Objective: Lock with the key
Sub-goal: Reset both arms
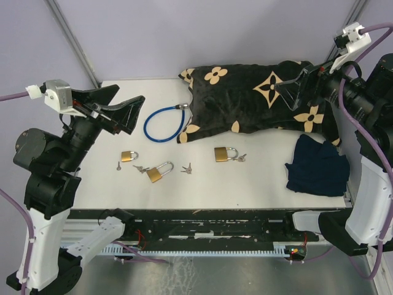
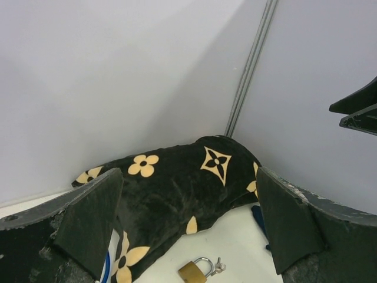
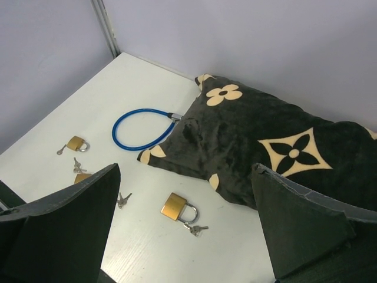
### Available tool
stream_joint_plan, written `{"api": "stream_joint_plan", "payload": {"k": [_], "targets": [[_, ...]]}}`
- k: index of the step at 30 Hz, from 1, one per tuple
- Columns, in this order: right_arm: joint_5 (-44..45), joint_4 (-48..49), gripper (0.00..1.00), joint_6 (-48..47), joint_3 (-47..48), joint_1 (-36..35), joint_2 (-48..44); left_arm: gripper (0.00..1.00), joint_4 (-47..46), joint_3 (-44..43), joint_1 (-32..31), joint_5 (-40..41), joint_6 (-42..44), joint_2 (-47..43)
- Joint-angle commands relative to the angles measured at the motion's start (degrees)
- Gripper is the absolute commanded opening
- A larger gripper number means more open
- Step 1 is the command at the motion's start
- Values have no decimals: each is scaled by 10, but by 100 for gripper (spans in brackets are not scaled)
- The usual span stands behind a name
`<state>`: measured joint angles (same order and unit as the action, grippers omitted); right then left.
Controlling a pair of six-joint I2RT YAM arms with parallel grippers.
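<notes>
Left fingers (image 1: 126,110) are standing wide open, gripping nothing and touching nothing, hovering above the left rear of the desk (image 1: 258,184). Right fingers (image 1: 295,89) are spread just as wide and empty, hanging over the patterned cloth (image 1: 245,98) at right rear.

Task items are lying front-centre on the white desk, well apart from both arms.

Count:
- Three brass padlocks: small padlock (image 1: 128,156) on the left, long-shackle padlock (image 1: 156,174) just right of it and nearer the front, third padlock (image 1: 224,154) further right, near the cloth's front edge.
- Four key spots: single key (image 1: 118,165) beside the small padlock, a bunch (image 1: 141,168) between the two left padlocks, a bunch (image 1: 186,168) right of the long-shackle one, and a bunch (image 1: 241,158) just beside the third padlock. Can't tell whether that last one is sitting in the lock.
- One blue cable lock (image 1: 163,123), looped, one end meeting the cloth's edge.
- Two cloths: the black one carrying beige flower and four-point star motifs, and a plain navy cloth (image 1: 316,166) crumpled at the right edge.

Padlock faces are showing too small to read.
</notes>
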<state>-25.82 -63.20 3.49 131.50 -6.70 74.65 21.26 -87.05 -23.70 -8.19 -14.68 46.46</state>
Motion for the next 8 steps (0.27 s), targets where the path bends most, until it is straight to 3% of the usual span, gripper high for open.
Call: {"api": "stream_joint_plan", "payload": {"k": [1, 8], "targets": [[8, 6, 99, -3, 7, 6, -5, 99, -5, 2, 2, -22, 20, 7], [12, 10, 99, -16, -11, 12, -9, 99, -6, 28, 2, -28, 19, -7]]}}
